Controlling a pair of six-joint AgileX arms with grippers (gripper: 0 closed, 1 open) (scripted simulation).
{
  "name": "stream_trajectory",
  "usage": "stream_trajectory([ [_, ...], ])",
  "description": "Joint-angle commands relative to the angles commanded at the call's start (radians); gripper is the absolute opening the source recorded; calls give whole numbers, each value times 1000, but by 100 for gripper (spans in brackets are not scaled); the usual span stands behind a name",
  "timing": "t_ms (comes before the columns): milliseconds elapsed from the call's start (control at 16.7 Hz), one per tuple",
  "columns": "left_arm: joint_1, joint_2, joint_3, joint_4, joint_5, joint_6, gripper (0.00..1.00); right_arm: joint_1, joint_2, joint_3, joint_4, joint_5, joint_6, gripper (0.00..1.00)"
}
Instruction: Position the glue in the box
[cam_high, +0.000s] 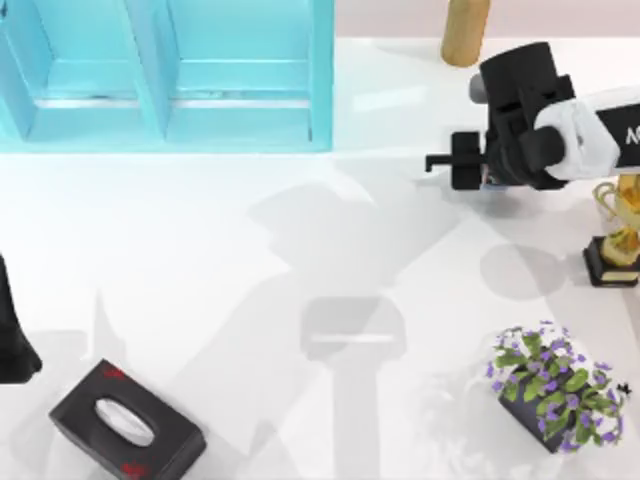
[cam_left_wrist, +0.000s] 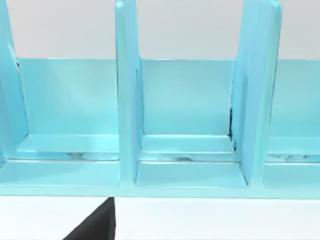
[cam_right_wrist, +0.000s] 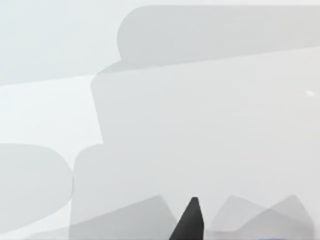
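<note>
Task is barely underway, by my read. The box (cam_high: 320, 70), a light-blue thing w/ upright dividers, sits at 11 o'clock on the table, and the compartments I can see from above and from the left wrist view (cam_left_wrist: 127, 100) hold nothing. So the glue isn't placed yet.

My right gripper (cam_high: 455, 160) hangs at approx 2 o'clock, pointing toward 9. Can't tell if it's wide, narrow or holding anything, since the arm's own body covers that spot. A small blue-ish scrap (cam_high: 487, 179) peeks out just under the wrist. I take it for the glue's label, but not sure, and can't say whether it's standing on the table or in my grip.

Still left, as I judge it: get a sure hold on the glue, carry it toward 10-11 o'clock and set it inside a compartment.

My left gripper (cam_high: 12, 340) is parked at the 9 o'clock edge, facing the box. Can't tell its state either.

Around me:
- A wooden post (cam_high: 465, 30) at 1 o'clock, near my right arm.
- A gold trophy (cam_high: 620, 235) at 3, just beside the arm, so watch the elbow.
- A flower pot (cam_high: 555, 390) at 4-5.
- A black tissue box (cam_high: 125, 420) at 7-8.

The table (cam_high: 300, 250) btw gripper and box lies bare. The box's right wall is the one thing to get round.
</note>
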Motion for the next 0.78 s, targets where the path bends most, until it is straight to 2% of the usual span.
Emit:
stream_trajectory([
  [360,0,0,0,0,0,0,100,0,-11,9,-14,1,1,0],
  [780,0,0,0,0,0,0,100,-1,-92,104,-191,-1,0,0],
])
